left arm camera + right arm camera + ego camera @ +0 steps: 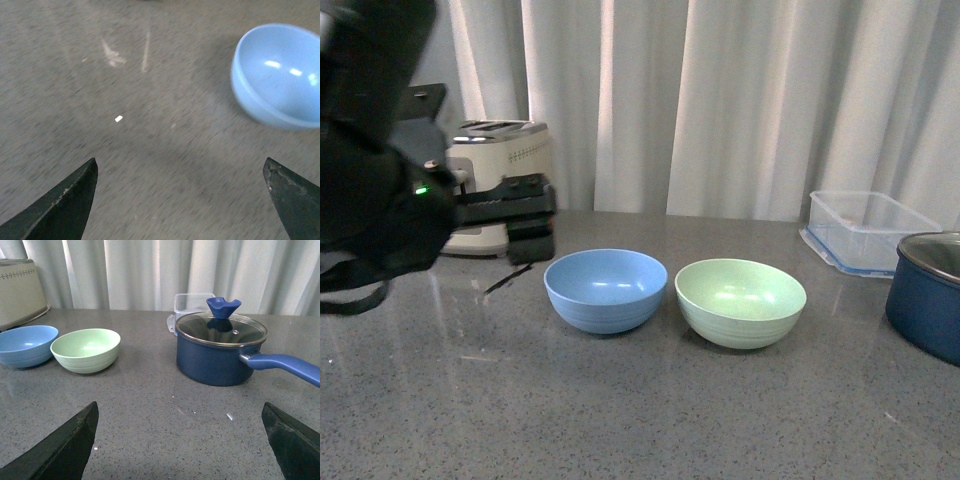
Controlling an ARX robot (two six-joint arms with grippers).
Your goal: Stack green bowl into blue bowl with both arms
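A: Where does the pale mint-green round plastic bowl (pixel 740 300) sit relative to the robot's fingers?
B: Well ahead of the right gripper (pixel 180 440) and off to the left of its fingers, upright on the speckled grey stone counter (pixel 640 430). Those fingers are spread wide and pinch nothing.
A: And the light sky-blue round plastic bowl (pixel 605 288)?
B: Just beside the green one, ahead of the left gripper (pixel 180 200) and to the right of its fingers. These are also spread, with only bare counter between them.
A: Why so wide?
B: Probably so a bowl's wall can slip between the pads. Neither arm touches a bowl, so the stacking has not begun.
A: Both openings face up?
B: Yes, which suits nesting. The dark navy metal pot with a glass lid (pixel 220 352) stands ahead of the right fingers, apart from the bowls, so it likely won't hinder the reach
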